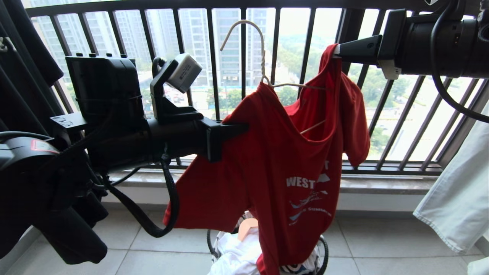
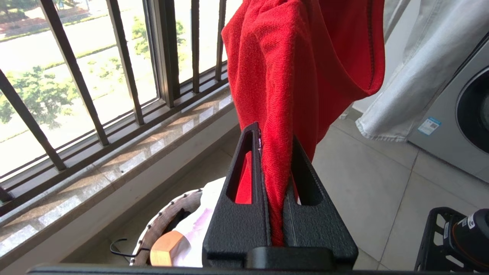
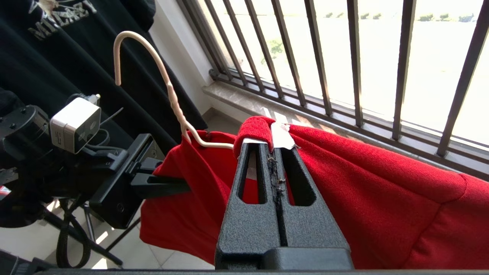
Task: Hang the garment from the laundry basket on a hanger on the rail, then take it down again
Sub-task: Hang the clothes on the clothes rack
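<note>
- The garment [image 1: 275, 160], a red T-shirt with a white "WEST" print, hangs in mid-air between the two grippers, in front of the dark railing [image 1: 244, 57].
- The left gripper [image 1: 238, 128] reaches in from the left at mid-height; its jaws are pressed together on a bunched fold of the red fabric at the shirt's shoulder, as the left wrist view confirms [image 2: 273, 152].
- The right gripper [image 1: 338, 49] reaches in from the upper right; its jaws are pressed together, pinching the collar edge.
- The hanger [image 1: 261, 57], thin whitish wire with a twisted neck, sits partly inside the neck opening. One wire arm runs toward the right gripper; a lower length of wire shows inside the neckline. Its hook points up and is caught on nothing.
- The laundry basket [image 2: 168, 217] stands on the tiled floor directly below the shirt, holding white laundry [image 1: 237, 252]. The shirt's hem hangs down in front of it.
- A black T-shirt [image 3: 57, 57] hangs at the left; a pale garment [image 1: 458, 198] hangs at the right.
- A washing machine [image 2: 458, 114] stands beyond the pale garment.
</note>
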`<state>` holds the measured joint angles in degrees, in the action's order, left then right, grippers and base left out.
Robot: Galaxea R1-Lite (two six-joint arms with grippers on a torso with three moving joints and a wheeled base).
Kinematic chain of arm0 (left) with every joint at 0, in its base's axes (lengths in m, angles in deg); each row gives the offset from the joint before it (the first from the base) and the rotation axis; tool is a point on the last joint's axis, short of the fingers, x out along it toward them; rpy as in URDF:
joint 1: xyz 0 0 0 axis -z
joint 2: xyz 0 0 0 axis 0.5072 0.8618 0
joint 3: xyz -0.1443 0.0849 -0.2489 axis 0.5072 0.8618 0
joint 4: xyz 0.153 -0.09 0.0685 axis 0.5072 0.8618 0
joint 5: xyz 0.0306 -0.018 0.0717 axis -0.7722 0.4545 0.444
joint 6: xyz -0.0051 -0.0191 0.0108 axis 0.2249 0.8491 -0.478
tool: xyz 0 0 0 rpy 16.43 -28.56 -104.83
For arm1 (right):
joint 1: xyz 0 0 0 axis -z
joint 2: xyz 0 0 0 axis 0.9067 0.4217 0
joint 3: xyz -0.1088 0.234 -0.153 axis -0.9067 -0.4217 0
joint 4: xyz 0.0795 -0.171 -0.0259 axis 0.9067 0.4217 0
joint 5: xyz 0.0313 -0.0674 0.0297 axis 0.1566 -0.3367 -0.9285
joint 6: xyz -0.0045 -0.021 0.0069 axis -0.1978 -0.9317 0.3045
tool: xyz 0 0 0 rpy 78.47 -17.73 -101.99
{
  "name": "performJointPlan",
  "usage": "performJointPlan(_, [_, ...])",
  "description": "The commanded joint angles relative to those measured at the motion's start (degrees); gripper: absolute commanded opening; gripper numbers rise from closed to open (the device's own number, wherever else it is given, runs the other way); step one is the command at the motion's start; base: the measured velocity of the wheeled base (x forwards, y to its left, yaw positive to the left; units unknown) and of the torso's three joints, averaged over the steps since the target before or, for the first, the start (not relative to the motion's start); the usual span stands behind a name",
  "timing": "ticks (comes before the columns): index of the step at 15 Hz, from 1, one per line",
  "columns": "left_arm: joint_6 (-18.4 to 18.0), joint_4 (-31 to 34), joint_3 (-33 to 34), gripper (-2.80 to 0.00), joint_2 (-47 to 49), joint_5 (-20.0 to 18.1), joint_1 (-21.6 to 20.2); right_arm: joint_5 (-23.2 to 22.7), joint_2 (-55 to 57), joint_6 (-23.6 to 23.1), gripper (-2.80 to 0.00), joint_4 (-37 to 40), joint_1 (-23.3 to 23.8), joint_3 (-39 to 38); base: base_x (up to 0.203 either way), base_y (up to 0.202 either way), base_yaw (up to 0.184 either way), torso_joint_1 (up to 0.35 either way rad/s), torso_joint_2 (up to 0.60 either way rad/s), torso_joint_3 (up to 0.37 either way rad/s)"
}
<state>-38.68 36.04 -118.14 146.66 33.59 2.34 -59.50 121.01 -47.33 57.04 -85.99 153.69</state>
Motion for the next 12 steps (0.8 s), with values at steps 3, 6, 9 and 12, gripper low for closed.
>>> performJointPlan(3, [6.7, -16.1, 7.9, -2.8, 1.3, 0.0, 0.3, 8.9, 0.3, -0.4, -2.8, 0.2, -6.5, 2.1, 0.0, 0.0, 0.0, 0.0, 0.0, 0.0])
performJointPlan(6, [9.7, -28.6, 12.1, -2.8, 5.6, 0.2, 0.2, 14.8, 1.2, -2.3, -2.8, 0.2, -11.0, 4.2, 0.0, 0.0, 0.0, 0.0, 0.0, 0.0])
performJointPlan(9, [13.2, -37.5, 14.1, -2.8, 8.4, 0.7, 1.4, 22.1, 3.3, -3.7, -2.8, 0.3, -14.8, 7.0, 0.0, 0.0, 0.0, 0.0, 0.0, 0.0])
performJointPlan(12, [13.0, -37.7, 14.2, -2.8, 9.5, 0.9, 1.6, 28.4, 2.9, -3.9, -2.8, 1.2, -19.3, 7.4, 0.0, 0.0, 0.0, 0.0, 0.0, 0.0])
